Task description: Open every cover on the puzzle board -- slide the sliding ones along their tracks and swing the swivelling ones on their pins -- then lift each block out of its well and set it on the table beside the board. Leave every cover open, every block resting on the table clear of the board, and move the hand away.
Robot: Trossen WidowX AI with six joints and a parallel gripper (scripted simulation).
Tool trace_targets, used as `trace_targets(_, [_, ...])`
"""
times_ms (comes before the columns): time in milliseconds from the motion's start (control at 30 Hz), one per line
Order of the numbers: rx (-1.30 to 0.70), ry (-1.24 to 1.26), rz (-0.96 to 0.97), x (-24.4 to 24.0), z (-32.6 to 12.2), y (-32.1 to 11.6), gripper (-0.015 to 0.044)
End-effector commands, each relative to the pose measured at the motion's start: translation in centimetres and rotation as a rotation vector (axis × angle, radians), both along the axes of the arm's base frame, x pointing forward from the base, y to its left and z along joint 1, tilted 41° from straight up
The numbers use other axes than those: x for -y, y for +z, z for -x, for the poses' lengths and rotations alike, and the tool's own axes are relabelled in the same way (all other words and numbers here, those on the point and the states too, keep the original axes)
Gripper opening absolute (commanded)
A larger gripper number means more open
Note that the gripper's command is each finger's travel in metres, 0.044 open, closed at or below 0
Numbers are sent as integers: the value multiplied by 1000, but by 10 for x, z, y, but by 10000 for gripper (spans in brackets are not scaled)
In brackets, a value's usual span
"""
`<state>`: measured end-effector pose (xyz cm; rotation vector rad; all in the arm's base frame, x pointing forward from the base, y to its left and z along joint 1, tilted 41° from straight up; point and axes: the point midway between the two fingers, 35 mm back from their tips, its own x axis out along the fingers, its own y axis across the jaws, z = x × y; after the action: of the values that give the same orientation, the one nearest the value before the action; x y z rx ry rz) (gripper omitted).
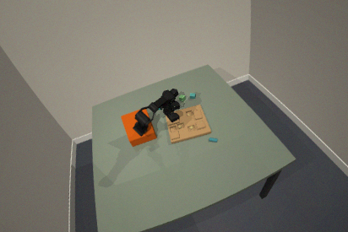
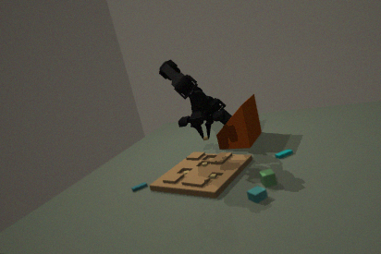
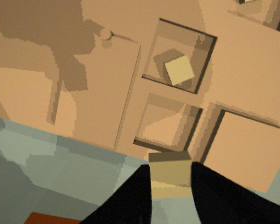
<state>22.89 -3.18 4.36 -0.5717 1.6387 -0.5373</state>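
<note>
My gripper [image 2: 206,138] [image 3: 169,171] is shut on a pale yellow block [image 3: 170,179] and holds it raised, by the board's edge nearest the orange box. The tan puzzle board [image 1: 186,137] [image 2: 231,167] lies flat. In the wrist view, an empty square well [image 3: 164,122] is just beyond the fingertips; a larger well beyond it holds another pale yellow block [image 3: 179,70], sitting askew. A raised square cover [image 3: 247,152] stands clear right of them. A flat cover with a round knob [image 3: 106,34] is at the left. Pale yellow also shows in other open wells in the exterior view.
A green block [image 1: 182,97] [image 2: 268,177] and a teal block [image 1: 193,95] [image 2: 257,194] rest on the table beside the board. A teal bar [image 1: 213,140] [image 2: 140,187] lies off the opposite side. A cyan bar [image 2: 284,153] lies near the orange box [image 1: 145,140] [image 2: 254,127].
</note>
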Motion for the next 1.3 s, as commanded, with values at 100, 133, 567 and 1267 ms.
trace_targets(100, [7,-4,-9,-14,-19,-5,80])
trace_targets(133, [7,-4,-9,-16,-21,-7,80])
trace_targets(567, [10,-3,-15,-46,-54,-25,80])
trace_targets(1267, [13,-3,-19,-97,-94,-70,80])
